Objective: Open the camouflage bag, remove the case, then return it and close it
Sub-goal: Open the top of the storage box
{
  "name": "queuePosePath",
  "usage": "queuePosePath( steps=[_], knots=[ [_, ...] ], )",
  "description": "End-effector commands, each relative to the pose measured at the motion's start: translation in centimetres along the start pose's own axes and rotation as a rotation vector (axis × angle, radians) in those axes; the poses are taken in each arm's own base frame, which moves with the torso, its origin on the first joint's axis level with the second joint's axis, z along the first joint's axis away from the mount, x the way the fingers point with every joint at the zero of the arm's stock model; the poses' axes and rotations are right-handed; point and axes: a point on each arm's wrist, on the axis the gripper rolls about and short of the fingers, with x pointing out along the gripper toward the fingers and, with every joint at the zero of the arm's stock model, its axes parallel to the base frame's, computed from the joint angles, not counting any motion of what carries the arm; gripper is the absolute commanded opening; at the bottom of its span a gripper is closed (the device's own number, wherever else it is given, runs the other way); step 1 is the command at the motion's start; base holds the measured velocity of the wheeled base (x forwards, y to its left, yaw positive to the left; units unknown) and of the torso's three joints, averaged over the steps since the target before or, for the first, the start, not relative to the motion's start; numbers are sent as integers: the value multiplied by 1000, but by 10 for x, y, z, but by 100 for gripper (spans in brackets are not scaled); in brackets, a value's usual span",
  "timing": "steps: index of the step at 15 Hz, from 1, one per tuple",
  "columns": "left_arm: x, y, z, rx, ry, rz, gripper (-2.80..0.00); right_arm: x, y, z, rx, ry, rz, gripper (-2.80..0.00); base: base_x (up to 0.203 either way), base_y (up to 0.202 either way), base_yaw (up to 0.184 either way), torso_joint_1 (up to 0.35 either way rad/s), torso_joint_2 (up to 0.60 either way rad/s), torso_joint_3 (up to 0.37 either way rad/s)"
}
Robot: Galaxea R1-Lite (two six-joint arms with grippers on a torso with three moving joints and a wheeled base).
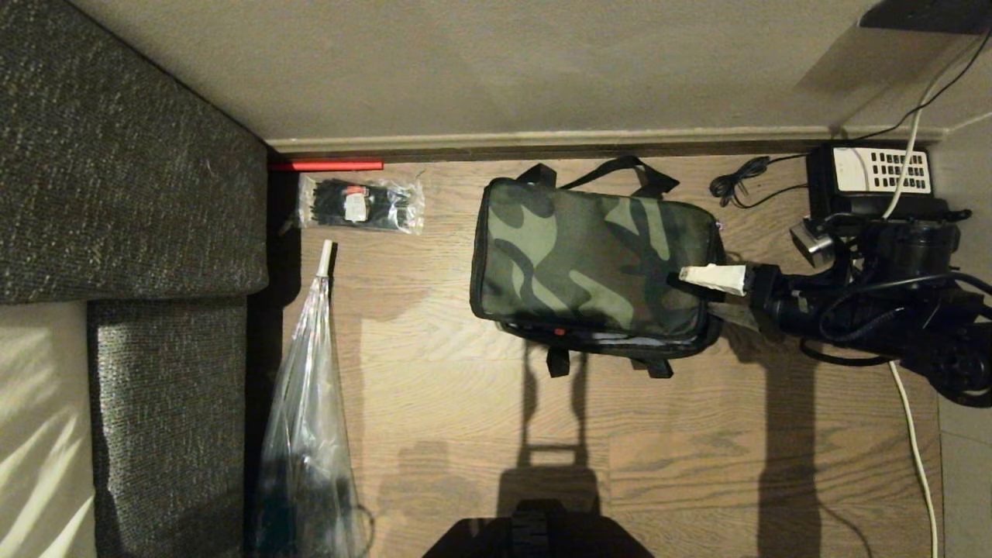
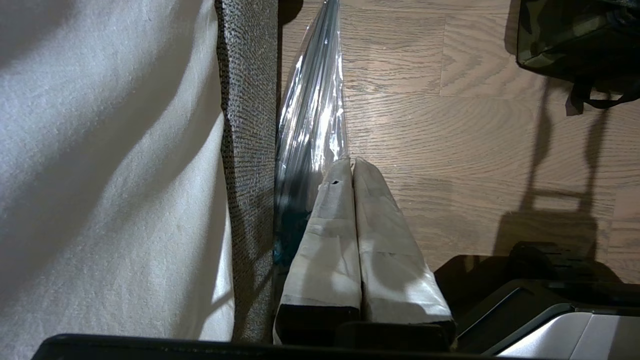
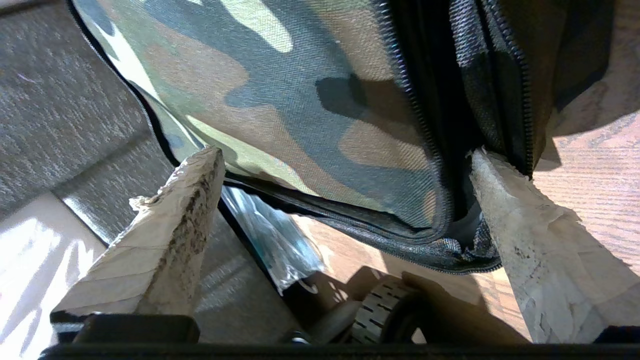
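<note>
One camouflage bag (image 1: 593, 263) on the floor; right gripper (image 3: 345, 170) spread wide at its unzipped corner, gripping nothing; left gripper (image 2: 352, 165) pinched together, empty.

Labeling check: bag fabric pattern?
Green, tan and black camouflage on the camouflage bag; head view shows it best.

The head camera looks straight down from well above onto the wooden floor (image 1: 480, 434), the camouflage bag (image 1: 593, 263) at upper centre. The right wrist camera sits very close against that same bag (image 3: 310, 100), filling its frame. The left wrist camera looks along the floor (image 2: 450, 125), the bag (image 2: 575, 35) far off at upper right.
</note>
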Motion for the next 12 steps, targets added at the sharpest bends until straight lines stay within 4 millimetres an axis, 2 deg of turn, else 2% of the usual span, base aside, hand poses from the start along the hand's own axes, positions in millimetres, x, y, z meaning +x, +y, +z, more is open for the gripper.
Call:
queuePosePath(
  steps=[1,5,8,10,12],
  knots=[
    [0,0,0,0,0,1,-280,4,-5,-2,-19,15,-3,0,0,0,0,0,0,0],
    [0,0,0,0,0,0,-280,7,0,-6,45,24,14,0,0,0,0,0,0,0],
    [0,0,0,0,-1,0,-280,10,15,0,213,-26,77,0,0,0,0,0,0,0],
    [0,0,0,0,0,1,-280,11,27,6,265,-78,147,0,0,0,0,0,0,0],
    [0,0,0,0,0,0,-280,10,29,8,284,-118,130,0,0,0,0,0,0,0]
  ],
)
